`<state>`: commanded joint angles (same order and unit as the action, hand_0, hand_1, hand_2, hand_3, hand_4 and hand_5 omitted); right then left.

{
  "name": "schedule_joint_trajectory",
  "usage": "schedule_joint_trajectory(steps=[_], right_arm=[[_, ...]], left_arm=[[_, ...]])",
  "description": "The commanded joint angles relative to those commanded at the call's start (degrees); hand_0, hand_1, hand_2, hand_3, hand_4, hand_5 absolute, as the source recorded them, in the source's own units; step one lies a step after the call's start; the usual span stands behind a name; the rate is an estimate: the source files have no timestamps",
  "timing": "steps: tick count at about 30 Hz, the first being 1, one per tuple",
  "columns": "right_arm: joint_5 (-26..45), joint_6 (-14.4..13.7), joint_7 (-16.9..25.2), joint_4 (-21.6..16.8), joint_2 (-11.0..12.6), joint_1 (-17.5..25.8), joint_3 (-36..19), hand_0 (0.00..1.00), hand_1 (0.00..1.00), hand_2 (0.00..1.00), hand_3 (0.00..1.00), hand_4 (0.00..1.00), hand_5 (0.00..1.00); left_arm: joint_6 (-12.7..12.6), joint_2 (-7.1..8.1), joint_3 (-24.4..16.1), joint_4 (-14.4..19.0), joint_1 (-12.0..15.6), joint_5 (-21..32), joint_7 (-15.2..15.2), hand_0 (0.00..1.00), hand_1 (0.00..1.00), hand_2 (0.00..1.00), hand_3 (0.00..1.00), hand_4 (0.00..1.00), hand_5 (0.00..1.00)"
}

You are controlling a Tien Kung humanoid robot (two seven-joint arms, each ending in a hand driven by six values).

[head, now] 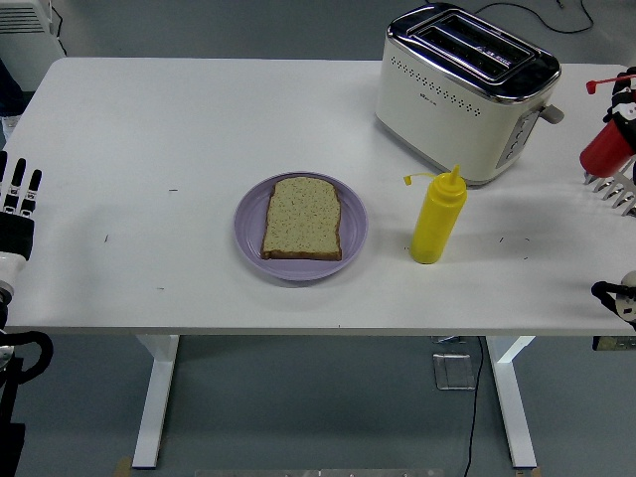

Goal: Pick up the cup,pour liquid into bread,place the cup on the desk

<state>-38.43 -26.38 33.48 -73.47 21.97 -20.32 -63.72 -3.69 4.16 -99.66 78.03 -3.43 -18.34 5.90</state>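
Observation:
A slice of bread lies on a purple plate at the table's middle. Right of it stands a yellow squeeze bottle, upright, its cap hanging open on a tether. No cup shows. At the right edge a red squeeze bottle hangs tilted well above the table, held by my right hand that the picture's edge mostly cuts off. Below it, the silver prongs of a metal rack lie spread. My left hand rests at the left edge, fingers straight and empty.
A cream and chrome toaster stands at the back right, behind the yellow bottle. A small black and white part pokes in at the right edge near the table's front. A cable runs behind the toaster.

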Motion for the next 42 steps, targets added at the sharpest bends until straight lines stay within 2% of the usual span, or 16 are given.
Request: schedule_joint_trajectory(steps=[9, 18, 28, 42], right_arm=[[-0.35, -1.08, 3.19, 2.99, -1.6, 1.14, 4.96, 0.149, 0.129, 0.245, 0.327, 0.27, 0.174], [1.04, -1.31, 3.5, 5.88, -2.8, 0.74, 10.06, 0.153, 0.132, 0.249, 0.33, 0.254, 0.204], [1.43, -1.44, 3.5, 8.13, -4.43, 0.27, 12.61, 0.155, 0.137, 0.254, 0.33, 0.251, 0.232], [2.09, -1.71, 3.5, 9.53, -5.39, 0.06, 14.75, 0.16, 0.142, 0.256, 0.332, 0.245, 0.259]], left_arm=[[0.0, -0.01, -0.12, 0.0, 0.01, -0.03, -0.01, 0.795, 0.788, 0.818, 0.725, 0.522, 0.998], [0.01, -0.03, -0.13, -0.02, 0.01, -0.06, -0.03, 0.796, 0.788, 0.819, 0.724, 0.521, 0.998], [0.01, -0.06, -0.11, -0.04, -0.02, -0.05, -0.01, 0.796, 0.787, 0.818, 0.725, 0.521, 0.998], [0.01, -0.12, -0.1, -0.08, 0.1, -0.05, -0.02, 0.796, 0.787, 0.819, 0.724, 0.522, 0.998]])
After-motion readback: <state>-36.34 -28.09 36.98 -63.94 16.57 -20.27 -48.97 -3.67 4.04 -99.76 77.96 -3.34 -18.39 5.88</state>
